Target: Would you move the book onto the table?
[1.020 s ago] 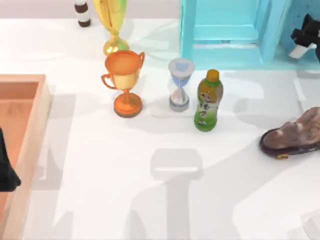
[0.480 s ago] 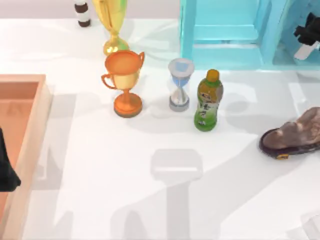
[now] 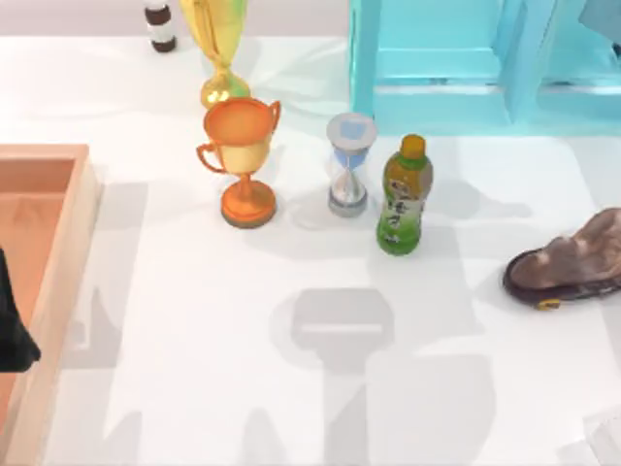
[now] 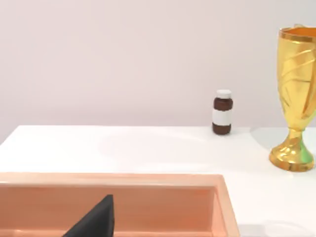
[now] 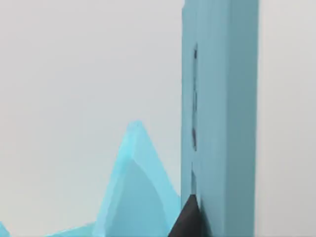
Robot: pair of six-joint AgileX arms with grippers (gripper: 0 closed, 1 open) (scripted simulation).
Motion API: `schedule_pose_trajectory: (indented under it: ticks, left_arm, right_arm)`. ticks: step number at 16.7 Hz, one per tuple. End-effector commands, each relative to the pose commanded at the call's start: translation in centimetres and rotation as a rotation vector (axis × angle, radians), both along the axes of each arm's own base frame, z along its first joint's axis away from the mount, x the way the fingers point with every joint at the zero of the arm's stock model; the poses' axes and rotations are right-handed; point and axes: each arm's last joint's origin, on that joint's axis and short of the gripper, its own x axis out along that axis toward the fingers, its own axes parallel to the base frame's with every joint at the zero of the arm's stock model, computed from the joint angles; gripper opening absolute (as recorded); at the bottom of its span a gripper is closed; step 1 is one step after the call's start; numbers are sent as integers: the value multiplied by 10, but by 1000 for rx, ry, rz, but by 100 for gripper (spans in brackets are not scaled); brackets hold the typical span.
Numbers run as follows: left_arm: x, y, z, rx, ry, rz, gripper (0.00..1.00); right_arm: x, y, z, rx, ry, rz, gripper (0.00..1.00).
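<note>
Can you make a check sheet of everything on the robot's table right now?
Surface: white table, flat, with shadows across it.
Job's things: book upright at the right gripper; cyan shelf unit stands at the back right.
Clutter: orange trophy, gold trophy, hourglass, green bottle, small brown bottle, brown shoe, wooden tray at the left.
Grippers: left gripper parked over the tray; right wrist view looks close at the book.
Cables: nothing seen.
Surroundings: plain pale wall.
</note>
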Motion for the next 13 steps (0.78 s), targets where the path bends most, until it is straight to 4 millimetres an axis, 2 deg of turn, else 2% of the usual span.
schedule_pose_trajectory:
  ticks: [3, 5, 7, 9, 13]
  left_arm:
    - [0, 0, 0, 0, 0, 0, 100]
    - [0, 0, 0, 0, 0, 0, 100]
    - [0, 0, 0, 0, 0, 0, 100]
    - [0, 0, 0, 0, 0, 0, 100]
    - [0, 0, 0, 0, 0, 0, 100]
  right_arm:
    - [-49, -2, 32, 5, -14, -12, 0]
    - [-75, -3, 39, 11, -4, -23, 0]
    - [-92, -4, 40, 17, 13, -32, 0]
    - [-101, -5, 39, 20, 25, -37, 0]
    - [-100, -3, 37, 21, 32, -33, 0]
